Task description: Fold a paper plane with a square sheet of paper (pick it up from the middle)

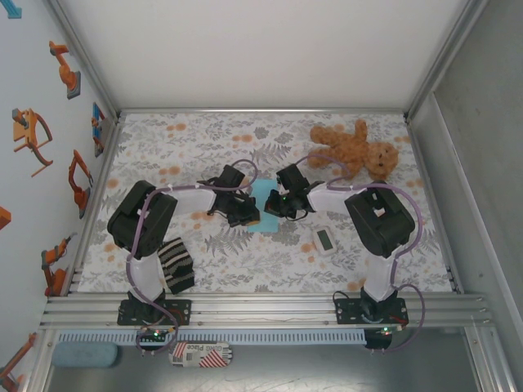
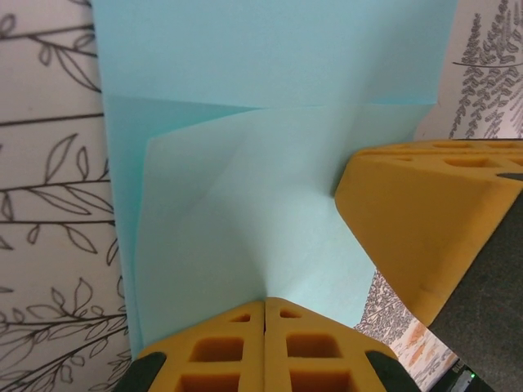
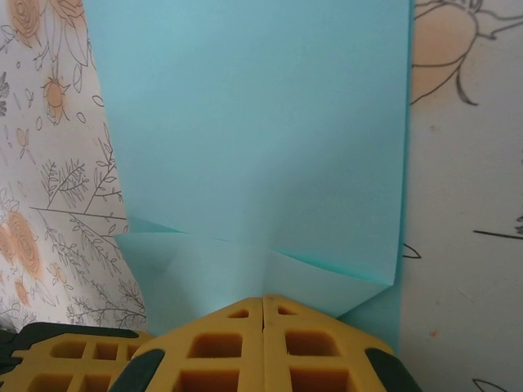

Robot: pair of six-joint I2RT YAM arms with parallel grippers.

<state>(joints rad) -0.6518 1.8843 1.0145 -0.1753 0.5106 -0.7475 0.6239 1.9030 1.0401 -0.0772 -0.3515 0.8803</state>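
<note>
Over the table centre in the top external view, the square sheet of paper (image 1: 263,204) lies on the floral table cover (image 1: 188,147). The left gripper (image 1: 248,216) and right gripper (image 1: 280,204) meet over it from either side. The far-left table area is open. A teddy bear (image 1: 355,149) occupies the far-right corner, a small white gadget (image 1: 325,240) lies near the right arm, and a striped cloth (image 1: 176,265) sits beside the left arm's base.

At the left wrist, the jaws are pressed together, pinching a raised flap of the sheet. A horizontal crease crosses the sheet beyond. The right gripper's yellow finger stands just to the right.

At the right wrist, the jaws are closed on the sheet's folded near edge. The sheet's left and right edges run straight, with bare cover on both sides.
</note>
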